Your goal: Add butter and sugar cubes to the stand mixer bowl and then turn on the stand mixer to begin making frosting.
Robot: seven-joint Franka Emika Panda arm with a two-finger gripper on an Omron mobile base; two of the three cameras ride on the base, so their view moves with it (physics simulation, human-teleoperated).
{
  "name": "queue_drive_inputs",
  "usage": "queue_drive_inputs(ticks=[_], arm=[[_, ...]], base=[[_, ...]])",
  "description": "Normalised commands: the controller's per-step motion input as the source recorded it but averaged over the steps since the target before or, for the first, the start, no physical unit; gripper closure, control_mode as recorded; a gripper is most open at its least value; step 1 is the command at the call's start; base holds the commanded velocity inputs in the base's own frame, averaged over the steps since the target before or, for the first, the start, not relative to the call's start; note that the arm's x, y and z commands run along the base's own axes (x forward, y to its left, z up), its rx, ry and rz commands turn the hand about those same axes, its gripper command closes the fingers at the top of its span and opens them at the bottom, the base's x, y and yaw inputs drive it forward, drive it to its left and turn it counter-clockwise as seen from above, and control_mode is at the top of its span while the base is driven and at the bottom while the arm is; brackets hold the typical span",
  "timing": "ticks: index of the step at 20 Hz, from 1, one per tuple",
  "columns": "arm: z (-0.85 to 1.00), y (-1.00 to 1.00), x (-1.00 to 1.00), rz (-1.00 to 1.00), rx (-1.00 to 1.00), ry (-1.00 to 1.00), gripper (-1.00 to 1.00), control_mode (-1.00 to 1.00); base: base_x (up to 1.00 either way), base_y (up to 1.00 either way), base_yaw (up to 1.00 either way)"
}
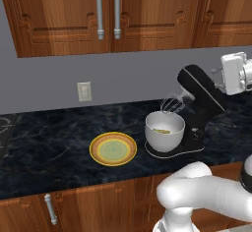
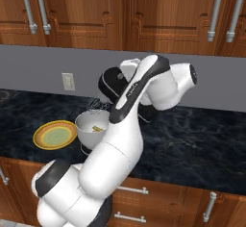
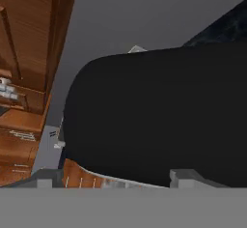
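The stand mixer [image 1: 199,109] is standing on the dark marble counter [image 1: 49,147], head tilted back, wire whisk [image 1: 171,104] hanging above the stand mixer bowl [image 1: 164,131]. The butter [image 1: 161,130] is lying inside the bowl. A yellow plate [image 1: 113,149] is sitting just beside the bowl. The gripper [image 3: 112,179] is hovering close over the mixer's black head, fingers spread wide and holding nothing.

Black stand mixer [image 1: 199,105] with head tilted back close before the spread jaws, silver whisk raised, white stand mixer bowl [image 1: 164,130] on its base, yellow-tan butter [image 1: 161,130] stick lying inside
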Motion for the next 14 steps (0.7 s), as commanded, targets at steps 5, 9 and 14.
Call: queue_drive_inputs(ticks=[5,9,14], arm=[[-0.42,1.0,0.0,0.02,-0.27,0.04,-1.0,-1.0],[-0.69,1.0,0.05,0.0,-0.31,0.11,-1.0,-1.0],[-0.88,0.89,0.07,0.0,-0.33,0.16,-1.0,-1.0]], base=[[0.0,0.0,0.0],[0.0,0.0,0.0],[0.0,0.0,0.0]])
